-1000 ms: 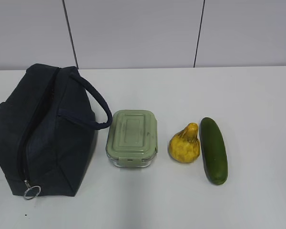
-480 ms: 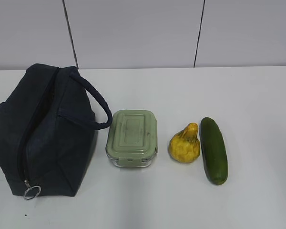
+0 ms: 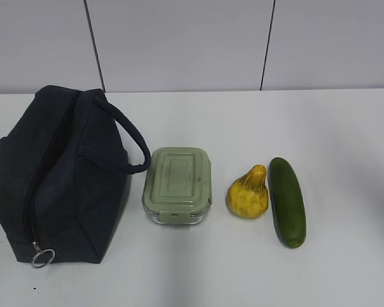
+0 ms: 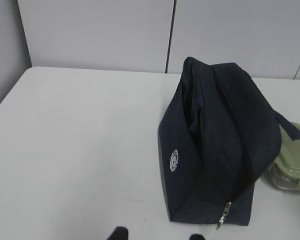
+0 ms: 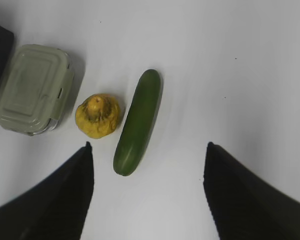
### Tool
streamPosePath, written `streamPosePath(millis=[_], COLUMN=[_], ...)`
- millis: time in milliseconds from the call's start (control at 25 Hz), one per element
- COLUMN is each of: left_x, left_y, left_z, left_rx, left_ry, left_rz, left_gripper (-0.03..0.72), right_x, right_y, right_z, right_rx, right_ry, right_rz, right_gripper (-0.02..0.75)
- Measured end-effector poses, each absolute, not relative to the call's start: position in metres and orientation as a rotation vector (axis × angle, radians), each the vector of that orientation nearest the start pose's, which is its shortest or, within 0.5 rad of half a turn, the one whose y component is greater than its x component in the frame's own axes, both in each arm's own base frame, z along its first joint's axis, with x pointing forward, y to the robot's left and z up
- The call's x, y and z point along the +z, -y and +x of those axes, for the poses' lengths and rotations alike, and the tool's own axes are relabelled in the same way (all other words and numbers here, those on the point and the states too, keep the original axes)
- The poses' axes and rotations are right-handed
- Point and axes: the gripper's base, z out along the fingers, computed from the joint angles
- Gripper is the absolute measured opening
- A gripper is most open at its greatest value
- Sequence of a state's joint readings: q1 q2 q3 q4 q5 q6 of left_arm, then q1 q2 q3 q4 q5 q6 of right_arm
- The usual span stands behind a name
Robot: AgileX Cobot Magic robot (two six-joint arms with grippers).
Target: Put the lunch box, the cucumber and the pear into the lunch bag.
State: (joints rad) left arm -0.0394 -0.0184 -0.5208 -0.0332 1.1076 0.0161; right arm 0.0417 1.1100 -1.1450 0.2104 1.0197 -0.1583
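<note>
The cucumber [image 5: 137,123], smooth, firm and likely slippery, lies just ahead of your wide-open, empty right hand [image 5: 147,150]; grip it mid-length.

we see bright, even light from above, with no glare on the white table [image 3: 345,128]. soft short shadows sit under the lunch bag [image 3: 57,173] and the lunch box [image 3: 178,184]. the exterior view is sharp; the right wrist view is slightly soft, its dark fingers [image 5: 50,200] blurred up close.
</note>
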Motion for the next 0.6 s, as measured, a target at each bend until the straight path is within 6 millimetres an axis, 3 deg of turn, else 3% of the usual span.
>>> streamPosePath(millis=[280,440,520,600], left_x=[0.279,0.279,0.279,0.279], left_y=[0.002,0.002,0.002,0.002], left_z=[-0.012,-0.012,-0.012,-0.012], left_rx=[-0.054,-0.054,-0.054,-0.054], left_ry=[-2.051,-2.051,-2.051,-2.051], left_rz=[0.060,0.060,0.060,0.060], left_gripper=[0.237,0.237,0.237,0.237], right_x=[0.340,0.312,0.293,0.280], right_y=[-0.041,-0.051,-0.057,-0.061], right_z=[0.304,0.344,0.361,0.376], right_rx=[0.244,0.265,0.264,0.243], right_ry=[-2.617,-2.701,-2.754,-2.789], right_rz=[-0.235,-0.202,-0.195,-0.185], right_gripper=[0.533,0.548,0.596,0.563])
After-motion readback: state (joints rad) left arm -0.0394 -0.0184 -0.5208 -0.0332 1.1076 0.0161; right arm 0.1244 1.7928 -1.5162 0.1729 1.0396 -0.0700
